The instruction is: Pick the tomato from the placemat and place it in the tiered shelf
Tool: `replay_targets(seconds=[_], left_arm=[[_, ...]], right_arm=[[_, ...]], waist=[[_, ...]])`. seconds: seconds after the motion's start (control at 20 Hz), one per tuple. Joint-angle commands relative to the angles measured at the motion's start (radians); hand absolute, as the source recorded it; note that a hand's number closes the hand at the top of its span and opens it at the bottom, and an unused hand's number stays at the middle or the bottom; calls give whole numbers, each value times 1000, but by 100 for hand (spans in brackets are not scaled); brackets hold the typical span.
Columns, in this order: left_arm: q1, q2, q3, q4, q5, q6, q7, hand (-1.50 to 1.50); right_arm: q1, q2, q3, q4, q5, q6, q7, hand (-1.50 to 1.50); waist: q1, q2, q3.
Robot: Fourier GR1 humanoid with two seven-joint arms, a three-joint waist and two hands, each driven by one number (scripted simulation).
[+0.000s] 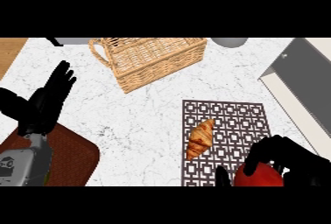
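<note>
From where I stand there is one red tomato (258,177), one golden-brown croissant (201,139), one woven wicker basket (152,61) with a loop handle, and two black hands on the white marbled counter (142,118). The tomato sits at the near right corner of the dark placemat with a white lattice pattern (239,118). The right hand (294,157) is curled over it, fingers wrapped around its top and sides, so only part of the red skin shows, and its lower part is cut off at the view's bottom edge. The croissant lies alone by the left edge of the mat, apart from the hand. The left hand (48,103) rests at the left edge, fingers straight and pointing up, holding nothing. Beneath its grey forearm lies a rust-brown mat with rounded corners (74,151), partly hidden. The grey and cream tiered shelf (309,74) runs off the right edge, its levels hard to make out. A grey round object (230,41) is clipped at the top.
</note>
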Motion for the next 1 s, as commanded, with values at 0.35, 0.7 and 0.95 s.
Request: replay_targets(seconds=[0.35, 0.7, 0.95], left_arm=[[37, -26, -10, 2, -13, 11, -24, 0], [56, 0, 19, 14, 6, -18, -53, 0], [11, 1, 28, 9, 10, -2, -18, 0]], right_arm=[[-168, 0, -511, -179, -255, 235, -33, 150], [-253, 0, -826, -38, -356, 174, -161, 150], [-302, -56, -1068, 91, -496, 211, -296, 150]], waist=[[-14, -1, 3], [-23, -2, 7], [-32, -3, 6]])
